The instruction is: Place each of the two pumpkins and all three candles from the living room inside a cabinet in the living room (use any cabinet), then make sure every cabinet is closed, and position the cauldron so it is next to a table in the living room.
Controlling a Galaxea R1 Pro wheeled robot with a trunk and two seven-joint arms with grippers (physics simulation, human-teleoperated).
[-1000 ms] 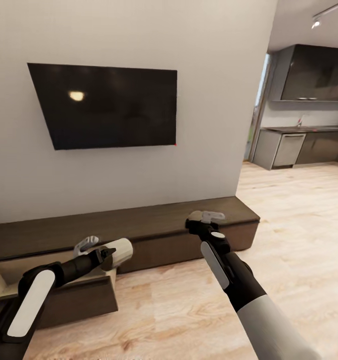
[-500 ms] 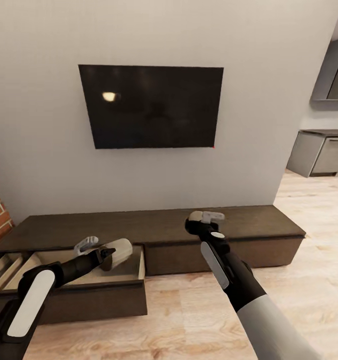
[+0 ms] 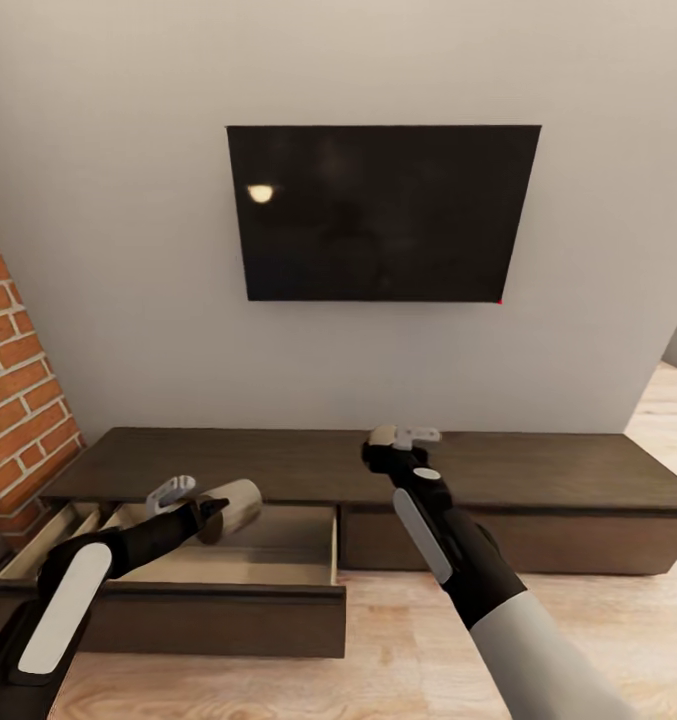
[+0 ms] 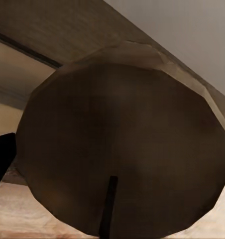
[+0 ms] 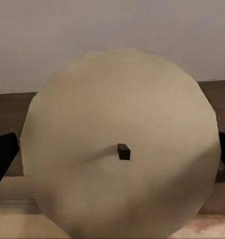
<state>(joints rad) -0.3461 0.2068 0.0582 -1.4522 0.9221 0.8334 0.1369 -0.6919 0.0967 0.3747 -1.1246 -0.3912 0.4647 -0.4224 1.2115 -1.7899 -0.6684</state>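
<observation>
The long, low dark brown cabinet point(image 3: 538, 470) runs along the wall under the TV. One of its drawers point(image 3: 248, 565) is pulled open at the left, showing a pale wood interior. My left gripper point(image 3: 210, 503) hangs over that drawer, shut on a cream-white candle point(image 3: 240, 500) that lies sideways. The left wrist view looks at this candle's shaded top face point(image 4: 122, 139) with its wick. My right gripper point(image 3: 400, 437) is over the cabinet top, shut on a second candle point(image 3: 382, 435). That candle's top point(image 5: 120, 119) and dark wick face the right wrist camera.
A black TV point(image 3: 378, 210) hangs on the grey wall above the cabinet. A red brick fireplace point(image 3: 13, 400) stands at the left, with a second open drawer point(image 3: 48, 525) beside it. Light wood floor point(image 3: 408, 650) lies in front of the cabinet.
The whole view has swung left: the kitchen has left the picture and the brick fireplace has come in. Both arms keep their pose, each still holding its candle.
</observation>
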